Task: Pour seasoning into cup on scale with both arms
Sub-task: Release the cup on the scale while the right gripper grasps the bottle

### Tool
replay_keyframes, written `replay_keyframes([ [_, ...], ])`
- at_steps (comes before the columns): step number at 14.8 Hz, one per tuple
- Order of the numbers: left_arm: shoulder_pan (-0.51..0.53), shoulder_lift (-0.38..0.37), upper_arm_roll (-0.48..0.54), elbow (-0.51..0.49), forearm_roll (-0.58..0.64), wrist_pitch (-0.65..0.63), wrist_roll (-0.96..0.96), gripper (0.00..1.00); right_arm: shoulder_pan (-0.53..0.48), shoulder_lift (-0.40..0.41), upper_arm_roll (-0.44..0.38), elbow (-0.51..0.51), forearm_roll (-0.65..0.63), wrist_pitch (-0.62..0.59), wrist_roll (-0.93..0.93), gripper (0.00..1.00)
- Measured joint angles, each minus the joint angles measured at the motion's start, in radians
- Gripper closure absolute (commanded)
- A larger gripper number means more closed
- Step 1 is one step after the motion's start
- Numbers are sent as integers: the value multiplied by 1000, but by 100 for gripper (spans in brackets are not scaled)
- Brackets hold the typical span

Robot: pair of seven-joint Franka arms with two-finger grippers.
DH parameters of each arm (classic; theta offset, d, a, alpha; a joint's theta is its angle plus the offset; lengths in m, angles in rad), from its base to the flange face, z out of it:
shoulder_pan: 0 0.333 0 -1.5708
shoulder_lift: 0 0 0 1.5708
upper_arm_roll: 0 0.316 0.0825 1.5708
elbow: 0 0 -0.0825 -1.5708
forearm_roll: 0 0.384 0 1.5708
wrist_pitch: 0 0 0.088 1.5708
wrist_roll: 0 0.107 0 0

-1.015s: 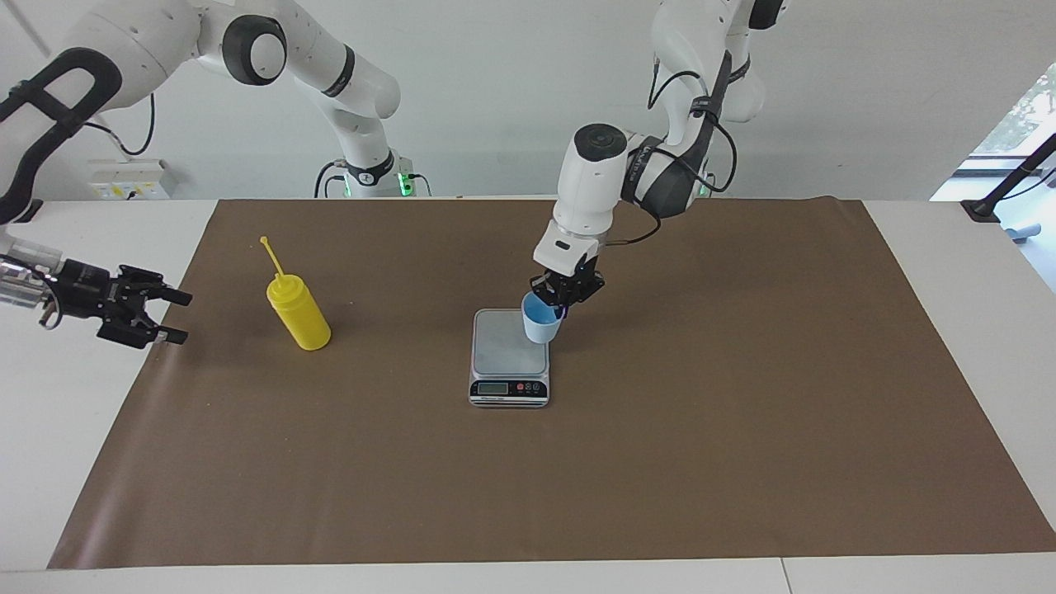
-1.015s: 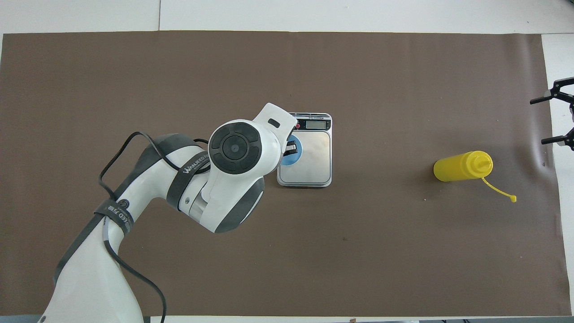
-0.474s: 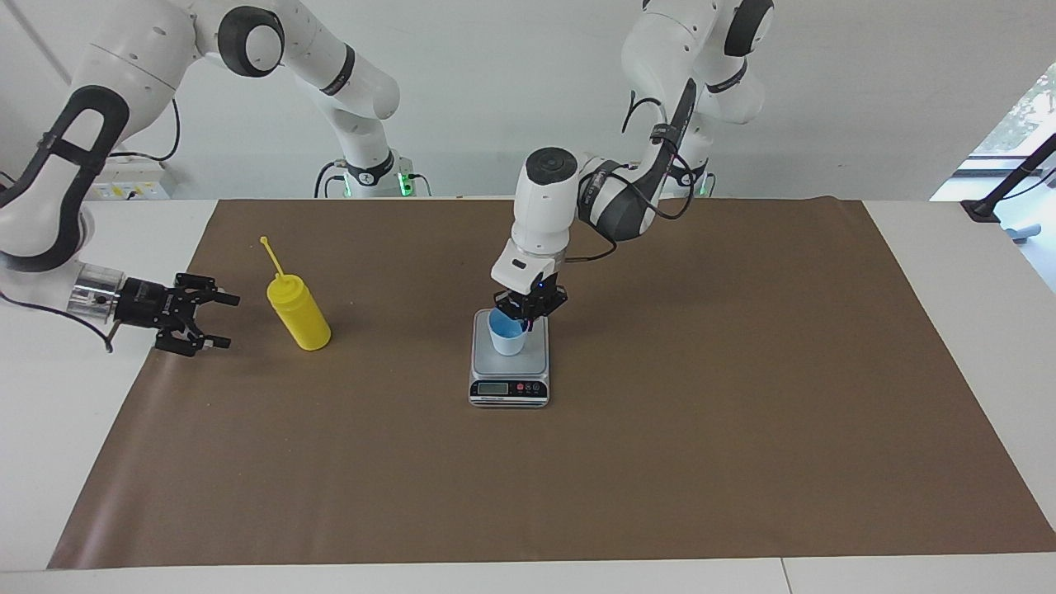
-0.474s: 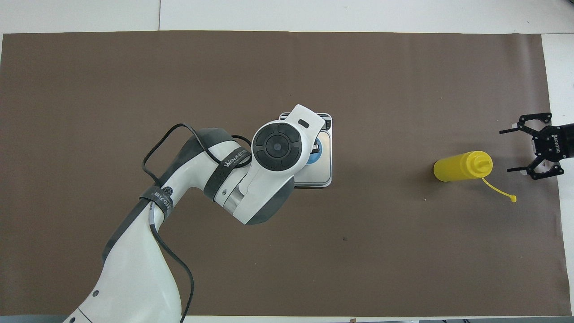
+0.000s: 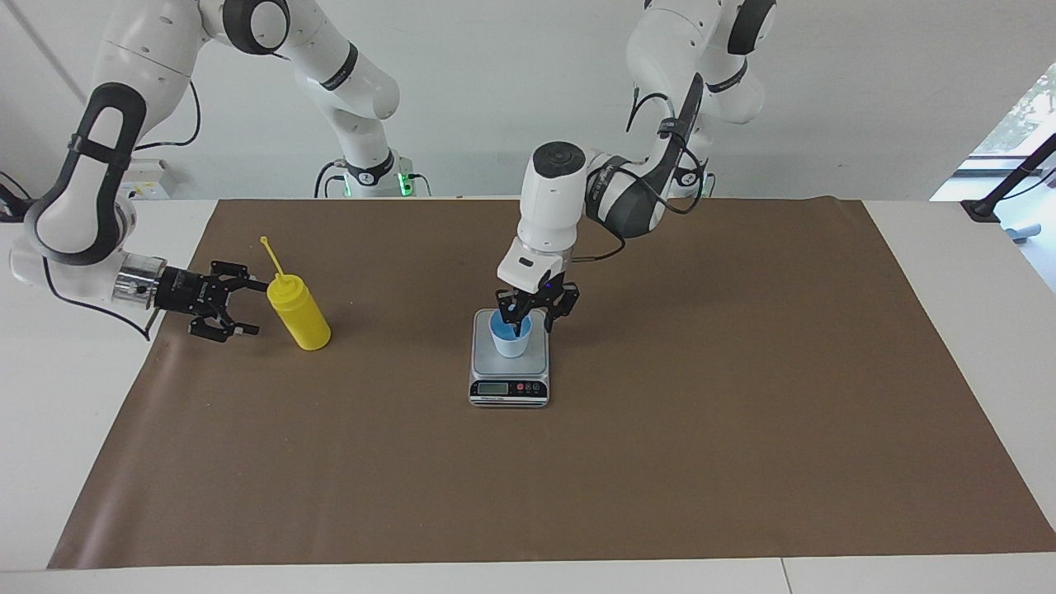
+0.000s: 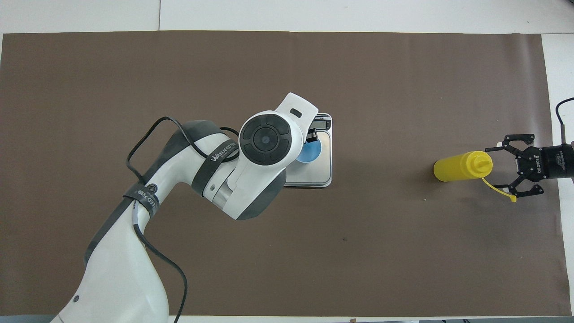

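Risk nearest the robots: bottle (image 5: 301, 318) is tall and stands free on the counter (image 5: 49, 429) at the right arm's end. An off-centre approach by the right hand (image 5: 247, 308) could push it over instead of gripping it. Nozzle stick (image 5: 272, 256) leans out toward that hand, so a finger could catch it and twist the bottle.

Slightly farther out: cup (image 5: 510, 340) is light and sits on the scale (image 5: 509, 375), near the middle of the plate. One finger of the left hand (image 5: 532, 318) looks dipped inside the rim. A slanted lift could drag the cup or tip it off.

Right hand: fingers spread wide, level with the bottle's shoulder and just beside it. It holds nothing and isn't around the bottle yet.

Left hand: fingers apart, straddling the cup rim with no clamp on it. Can't tell if the inner finger touches the wall.
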Motion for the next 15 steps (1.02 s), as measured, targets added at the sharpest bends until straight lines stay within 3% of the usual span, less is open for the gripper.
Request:
replay_keyframes([
  [5, 84, -154, 7, -58, 5, -164, 105, 0, 44, -22, 9, -91, 71, 111, -17, 0],
  [11, 309, -242, 13, -174, 5, -183, 397, 0, 93, -40, 10, -144, 97, 172, -56, 0],
  [12, 345, -253, 13, -179, 5, -202, 447, 0, 93, -43, 10, -149, 99, 173, -69, 7],
  [13, 383, -268, 14, -187, 5, -227, 502, 0, 93, -45, 10, -159, 105, 177, -87, 32],
  [15, 454, -309, 14, -204, 5, -272, 609, 0, 93, -48, 10, -178, 118, 190, -111, 57],
])
